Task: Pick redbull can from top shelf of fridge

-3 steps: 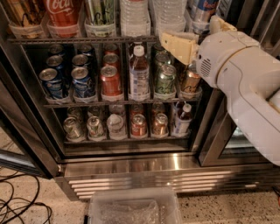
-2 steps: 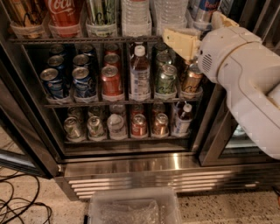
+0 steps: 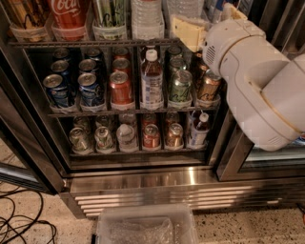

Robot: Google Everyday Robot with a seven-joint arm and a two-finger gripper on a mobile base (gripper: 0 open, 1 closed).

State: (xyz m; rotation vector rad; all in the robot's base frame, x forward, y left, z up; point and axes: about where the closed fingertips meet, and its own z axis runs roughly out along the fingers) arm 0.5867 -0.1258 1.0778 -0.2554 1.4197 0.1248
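The fridge (image 3: 157,183) stands open in front of me, with its steel louvred base below. The top shelf (image 3: 95,42) runs along the upper edge of the camera view. The redbull can (image 3: 215,6) stands at its right end; only a strip of blue and silver shows behind my arm. My gripper (image 3: 209,20) is raised to that shelf, at the can. It is open, with one cream finger (image 3: 187,31) left of the can and the other to its right. My big white arm hides the shelf's right end.
A red Coca-Cola can (image 3: 69,14), tall cans and a water bottle (image 3: 147,16) share the top shelf. Short cans and small bottles (image 3: 151,81) fill the two lower racks. A clear plastic bin (image 3: 145,226) sits on the floor. Cables (image 3: 21,219) lie at the lower left.
My gripper has moved forward, closer to the redbull can. The arm now covers more of the fridge's right side.
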